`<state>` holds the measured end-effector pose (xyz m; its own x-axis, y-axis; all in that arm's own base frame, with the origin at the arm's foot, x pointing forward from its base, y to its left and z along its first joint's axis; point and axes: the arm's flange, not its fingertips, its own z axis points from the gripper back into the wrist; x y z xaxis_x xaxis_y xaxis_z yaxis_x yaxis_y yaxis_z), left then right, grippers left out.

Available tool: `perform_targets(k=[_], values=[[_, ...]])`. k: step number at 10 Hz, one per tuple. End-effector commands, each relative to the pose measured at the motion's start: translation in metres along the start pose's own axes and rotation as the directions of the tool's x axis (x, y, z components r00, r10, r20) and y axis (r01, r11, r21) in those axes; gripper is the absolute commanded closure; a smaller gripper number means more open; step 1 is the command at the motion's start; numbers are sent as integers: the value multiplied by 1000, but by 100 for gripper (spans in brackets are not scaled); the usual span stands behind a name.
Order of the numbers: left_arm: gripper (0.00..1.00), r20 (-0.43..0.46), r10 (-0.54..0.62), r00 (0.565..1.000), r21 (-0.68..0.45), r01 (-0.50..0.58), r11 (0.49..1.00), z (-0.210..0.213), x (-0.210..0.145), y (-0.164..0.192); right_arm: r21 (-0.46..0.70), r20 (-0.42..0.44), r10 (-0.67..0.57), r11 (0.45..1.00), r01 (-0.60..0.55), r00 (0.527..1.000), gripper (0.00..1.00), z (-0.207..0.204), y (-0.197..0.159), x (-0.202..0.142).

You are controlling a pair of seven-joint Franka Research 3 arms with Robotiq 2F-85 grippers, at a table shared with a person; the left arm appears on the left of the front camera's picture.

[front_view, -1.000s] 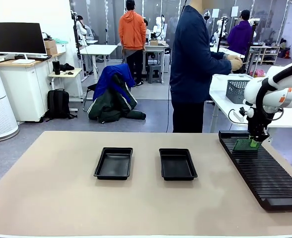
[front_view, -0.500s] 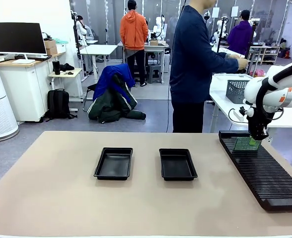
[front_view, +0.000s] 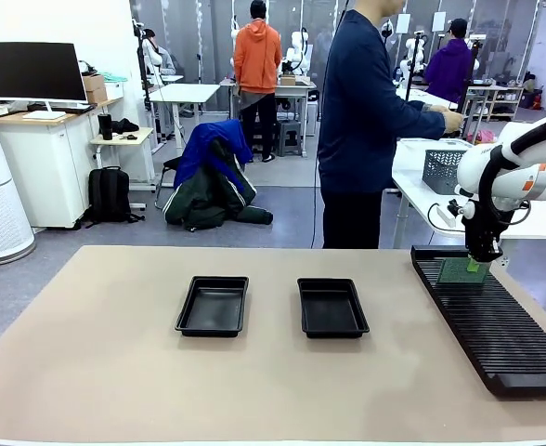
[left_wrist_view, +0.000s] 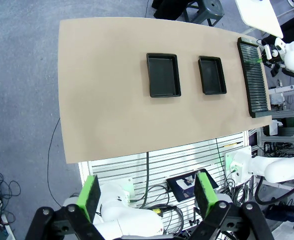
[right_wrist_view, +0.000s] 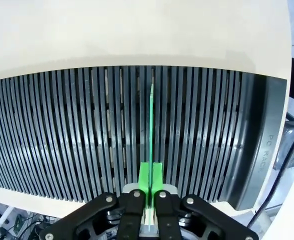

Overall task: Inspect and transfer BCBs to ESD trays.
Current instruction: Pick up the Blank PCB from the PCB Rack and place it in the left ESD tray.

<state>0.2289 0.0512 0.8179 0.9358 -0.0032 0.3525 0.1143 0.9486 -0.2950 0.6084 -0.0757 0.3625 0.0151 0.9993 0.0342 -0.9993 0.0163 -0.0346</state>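
A thin green BCB (right_wrist_view: 151,130) stands on edge in a slot at the far end of the long black ribbed rack (right_wrist_view: 77,135), and my right gripper (right_wrist_view: 150,177) is shut on its top edge. In the front view the same BCB (front_view: 463,270) stands under the right gripper (front_view: 482,261) at the rack's far end. Two black ESD trays sit mid-table, the left tray (front_view: 214,305) and the right tray (front_view: 331,307), both with bare floors. My left gripper (left_wrist_view: 148,195) is open high above the table, looking down on both trays (left_wrist_view: 163,75) (left_wrist_view: 212,75).
The slotted rack (front_view: 491,321) runs along the table's right side. A person in a dark top (front_view: 361,121) stands beyond the far edge, turned to a side table holding a grey mesh basket (front_view: 442,170). Bare tabletop (front_view: 97,344) lies left of and in front of the trays.
The right gripper closed on the BCB. The left arm has not moved.
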Motion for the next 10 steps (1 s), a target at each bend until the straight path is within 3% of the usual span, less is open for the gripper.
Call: perform_targets(k=[1,5,6,10], values=[[0,2,2,1000,1,-2,1000,-1,1,0,-5,2,14,1000,-14,1000,100,-1,0,0],[0,2,2,1000,1,-2,1000,-1,1,0,-5,2,14,1000,-14,1000,100,-1,0,0],[0,2,2,1000,1,-2,1000,-1,1,0,0,0,2,1000,-2,1000,94,0,0,0],[0,2,2,1000,1,-2,1000,-1,1,0,-41,-11,-77,996,76,997,97,62,22,-13]])
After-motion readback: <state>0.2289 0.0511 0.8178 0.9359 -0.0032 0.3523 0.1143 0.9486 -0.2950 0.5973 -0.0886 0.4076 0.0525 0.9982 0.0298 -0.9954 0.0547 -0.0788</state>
